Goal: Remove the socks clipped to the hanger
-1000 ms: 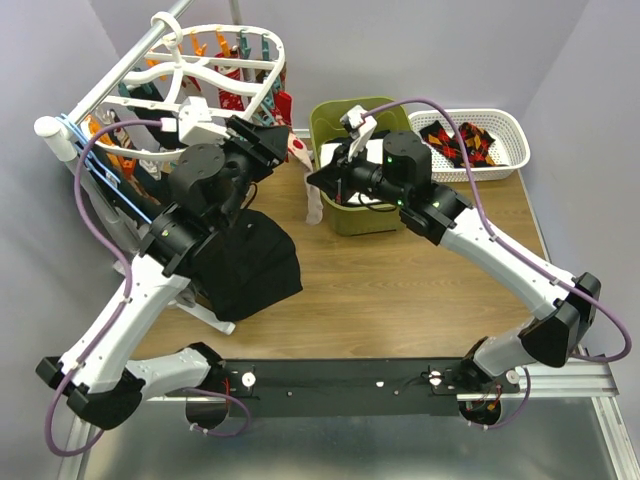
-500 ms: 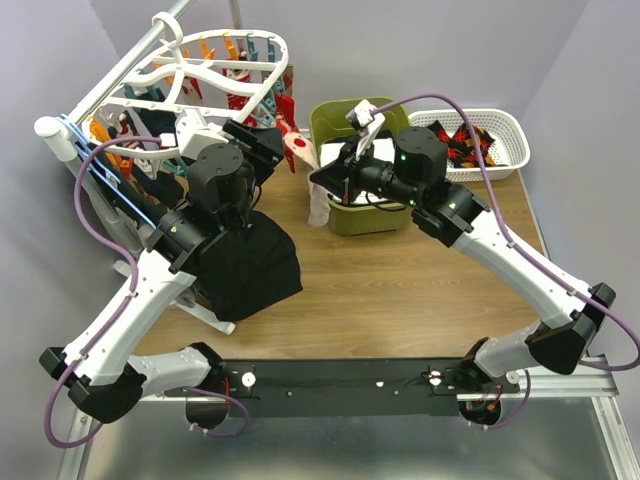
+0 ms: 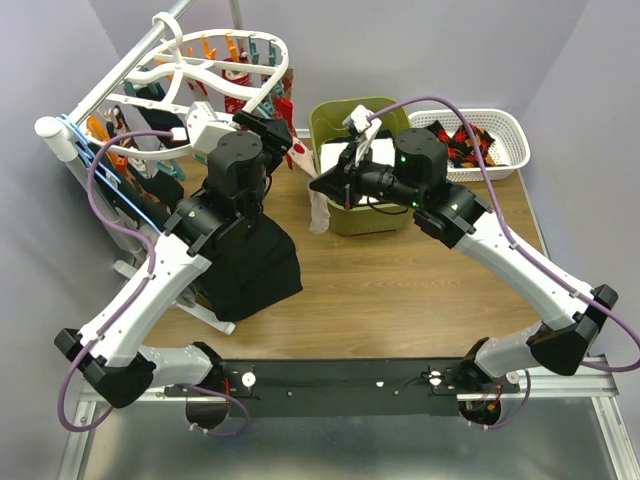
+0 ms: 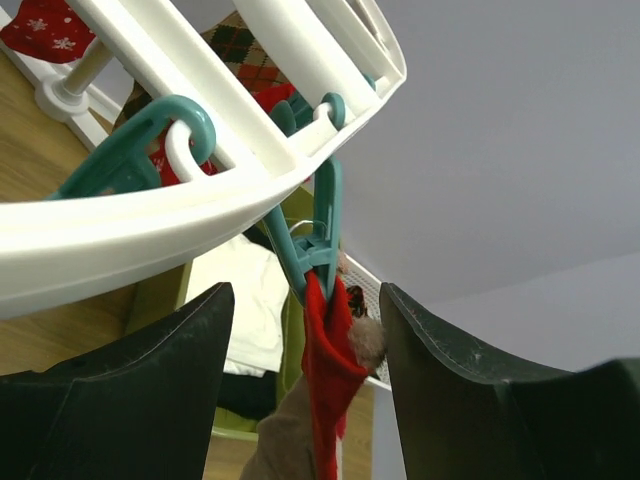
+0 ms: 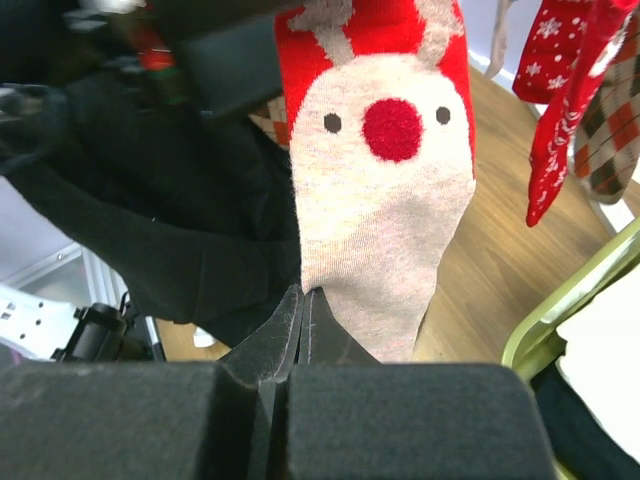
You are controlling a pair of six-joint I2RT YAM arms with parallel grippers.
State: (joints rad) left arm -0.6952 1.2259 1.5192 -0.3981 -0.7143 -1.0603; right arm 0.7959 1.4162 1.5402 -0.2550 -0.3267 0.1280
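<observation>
The white hanger (image 3: pixel 215 75) hangs at the back left with several socks (image 3: pixel 235 95) on teal and orange clips. In the left wrist view my open left gripper (image 4: pixel 305 375) straddles a red-and-beige reindeer sock (image 4: pixel 328 365) held by a teal clip (image 4: pixel 315 245) under the hanger rim (image 4: pixel 150 225). My right gripper (image 5: pixel 305 300) is shut on the beige middle of that reindeer sock (image 5: pixel 385 200). In the top view the left gripper (image 3: pixel 275 135) is at the hanger's right edge, and the right gripper (image 3: pixel 323 188) holds the sock's middle.
A green bin (image 3: pixel 330 110) with white cloth stands behind the right gripper. A white mesh basket (image 3: pixel 505 155) at the back right holds argyle socks (image 3: pixel 465 140). A large black garment (image 3: pixel 245 260) hangs on the rack at the left. Red and argyle socks (image 5: pixel 560 100) hang nearby.
My left gripper has moved right and down to the hanger's right rim and now straddles the clip. The hanger has swung slightly. The right gripper has kept hold of the sock's middle.
</observation>
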